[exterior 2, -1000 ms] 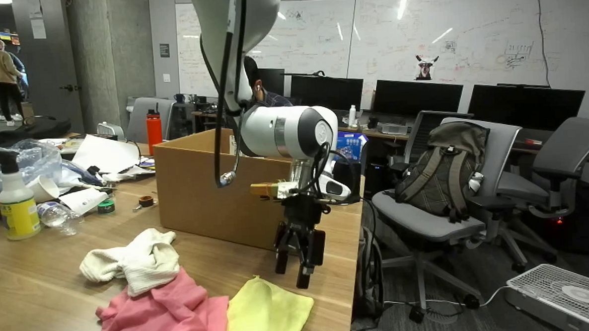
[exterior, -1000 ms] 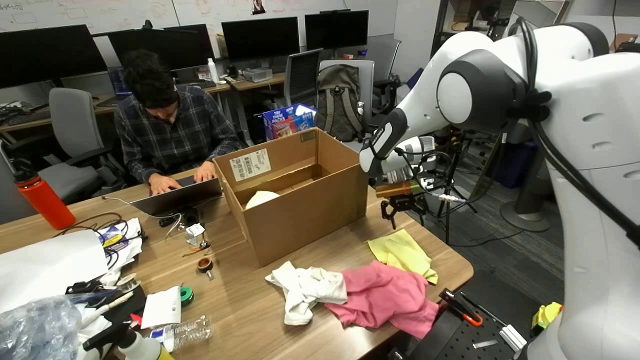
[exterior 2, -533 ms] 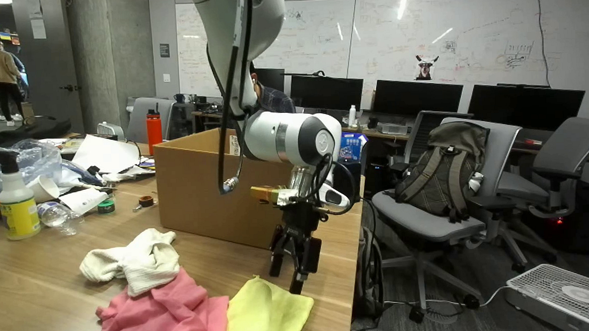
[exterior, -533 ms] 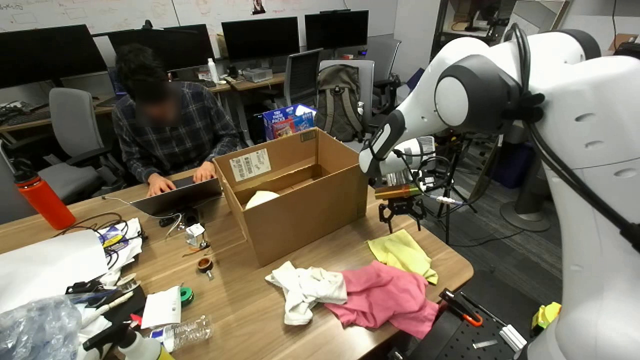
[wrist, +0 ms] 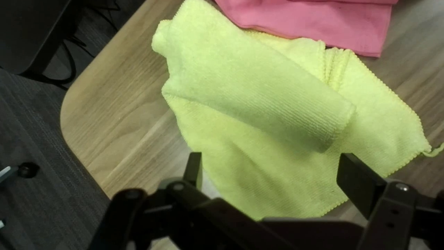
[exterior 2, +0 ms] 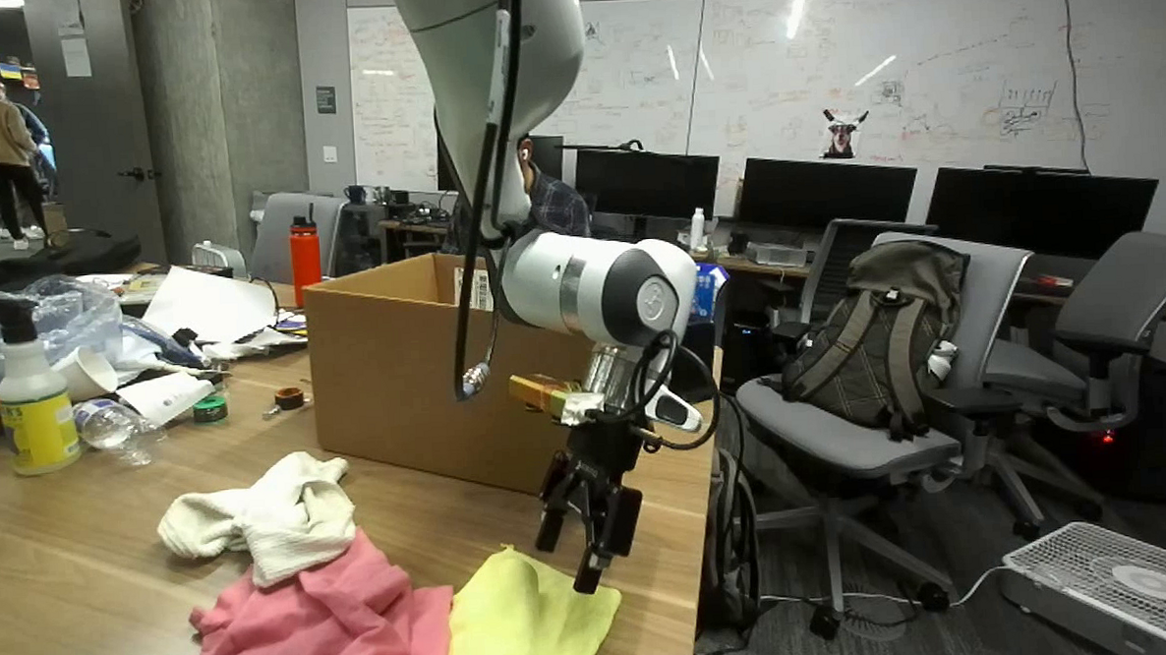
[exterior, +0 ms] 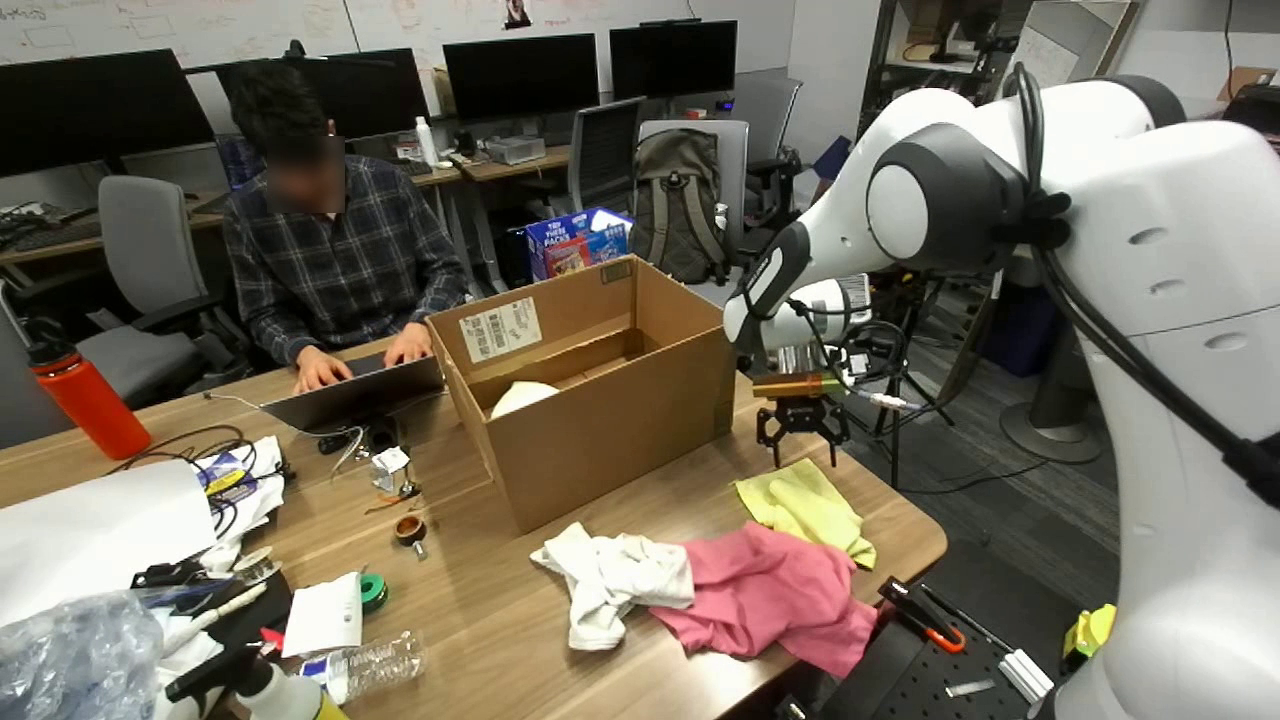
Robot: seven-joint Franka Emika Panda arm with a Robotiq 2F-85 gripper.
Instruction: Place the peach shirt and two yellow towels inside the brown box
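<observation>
Your black gripper (wrist: 269,173) stands spread, empty. The folded yellow cloth towel (wrist: 267,104) lies below, toward the pink cloth (wrist: 315,21).

Yellow, rose and off-white were the colours that met you, over brown.
Your yellow towel (wrist: 253,86) was a greenish lemon with fine ribbing; the pink cloth (exterior: 770,590) was a plain bright rose, and the white cloth (exterior: 620,580) a slightly creamy off-white. The brown box (exterior: 610,430) was kraft tan, its label (exterior: 500,329) white with black print, and what you could see of the thing inside it was pale cream. Your gripper (wrist: 271,168) was black, the arm (exterior: 1190,350) white and dark grey. You had streaked, tan-brown grain on the table (exterior: 470,600), a red-orange bottle (exterior: 92,405), a plaid shirt (exterior: 350,260) in dark grey crossed by paler lines, and a backpack (exterior: 680,200) in grey-olive shades.
</observation>
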